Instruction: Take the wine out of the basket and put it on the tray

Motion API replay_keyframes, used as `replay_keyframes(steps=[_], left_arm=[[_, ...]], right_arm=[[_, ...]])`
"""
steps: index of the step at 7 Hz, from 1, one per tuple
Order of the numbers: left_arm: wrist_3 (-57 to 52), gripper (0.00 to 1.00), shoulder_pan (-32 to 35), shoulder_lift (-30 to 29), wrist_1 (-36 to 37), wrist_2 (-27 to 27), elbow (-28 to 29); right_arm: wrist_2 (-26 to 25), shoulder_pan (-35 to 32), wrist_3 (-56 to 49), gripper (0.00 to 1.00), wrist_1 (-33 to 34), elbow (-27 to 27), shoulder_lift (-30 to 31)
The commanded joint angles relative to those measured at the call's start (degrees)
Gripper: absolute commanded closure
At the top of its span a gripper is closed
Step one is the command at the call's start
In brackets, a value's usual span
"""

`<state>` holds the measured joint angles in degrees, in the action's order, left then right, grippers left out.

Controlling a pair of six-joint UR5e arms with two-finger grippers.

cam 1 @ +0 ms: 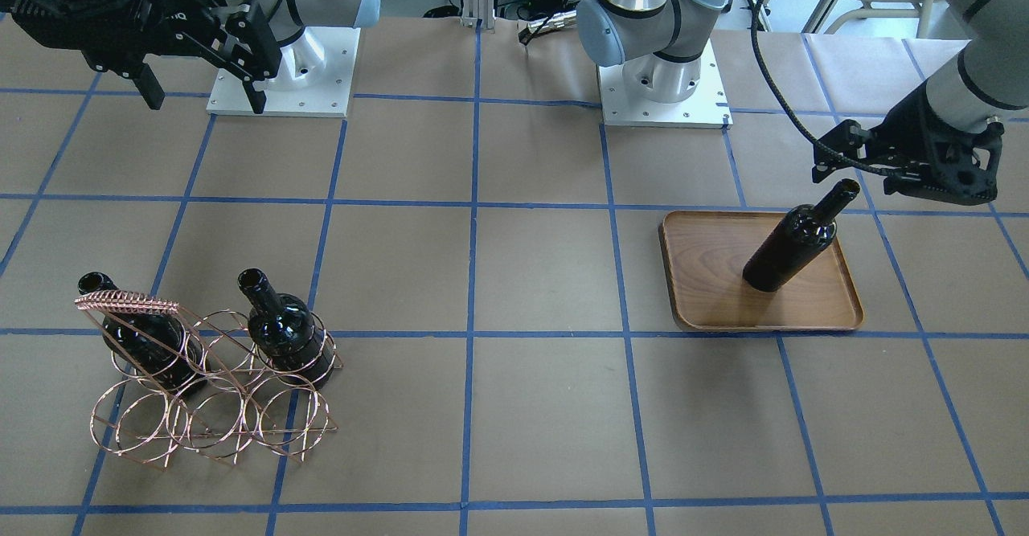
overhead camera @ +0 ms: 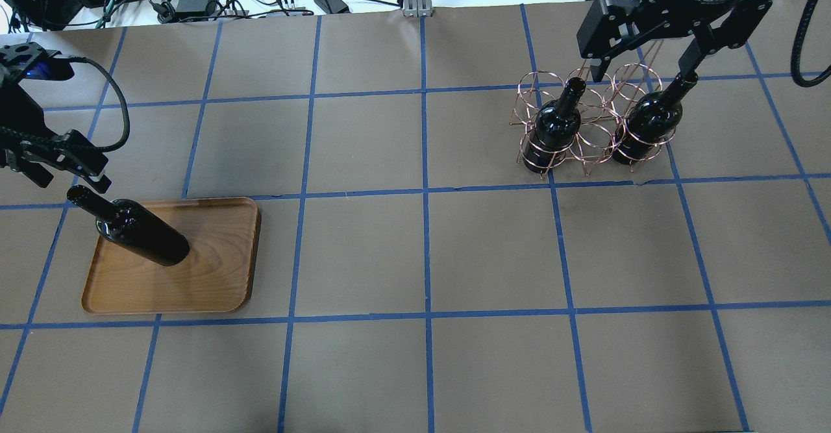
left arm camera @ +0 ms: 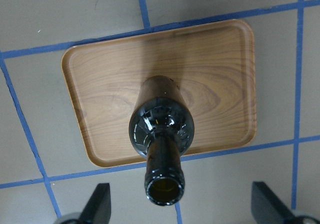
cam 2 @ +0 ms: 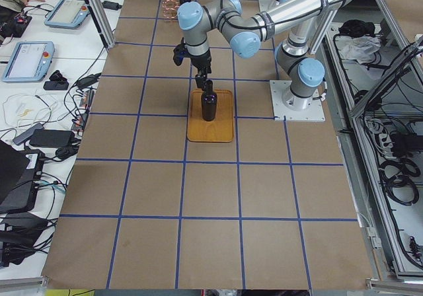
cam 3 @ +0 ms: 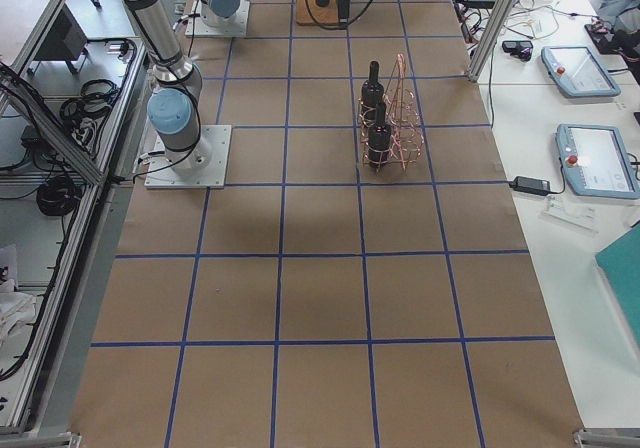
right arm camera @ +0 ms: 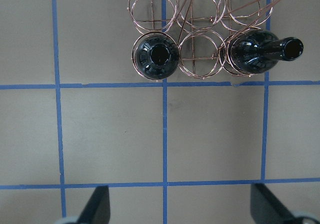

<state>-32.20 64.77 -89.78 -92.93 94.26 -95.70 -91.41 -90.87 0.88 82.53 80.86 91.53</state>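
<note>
Standing upright on the tray (overhead camera: 217, 274), the glossy black wine (overhead camera: 144, 236) is showing a narrow neck and open mouth. Left gripper (overhead camera: 68, 173) and right gripper (cam 1: 205, 100) are hanging spread apart.

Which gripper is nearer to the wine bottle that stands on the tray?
Left. The left gripper hangs just above the wine bottle on the tray; the right gripper is far away, near the basket.

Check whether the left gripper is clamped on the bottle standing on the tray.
No: the fingers of the left gripper sit wide apart, clear of the bottle on the tray.
</note>
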Motion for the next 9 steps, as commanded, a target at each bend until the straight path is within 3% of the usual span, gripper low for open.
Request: replay_keyframes(steps=[1, 2, 4, 6, 9], left_arm=[[10.08, 0.0, 6.03, 2.41, -3.14, -0.56, 4.02], [17.36, 0.0, 11.64, 2.59, -2.96, -0.74, 4.64], [28.28, 0.0, 20.1, 2.59, -2.09, -6.26, 5.26], [29.82, 0.0, 26.69, 3.99, -2.08, -5.67, 5.79], [29.74, 0.0, 28.22, 5.93, -2.17, -5.05, 6.32]], right_arm=[[0.35, 0.08, -0.01, 0.0, 0.0, 0.0, -0.03], [0.35, -0.01, -0.01, 0.0, 0.08, 0.0, -0.03], [0.53, -0.01, -0.27, 0.0, 0.35, 0.0, -0.03], [0.7, 0.08, -0.27, 0.0, 0.44, 0.0, -0.12], [0.0, 0.08, -0.62, 0.0, 0.35, 0.0, -0.03]])
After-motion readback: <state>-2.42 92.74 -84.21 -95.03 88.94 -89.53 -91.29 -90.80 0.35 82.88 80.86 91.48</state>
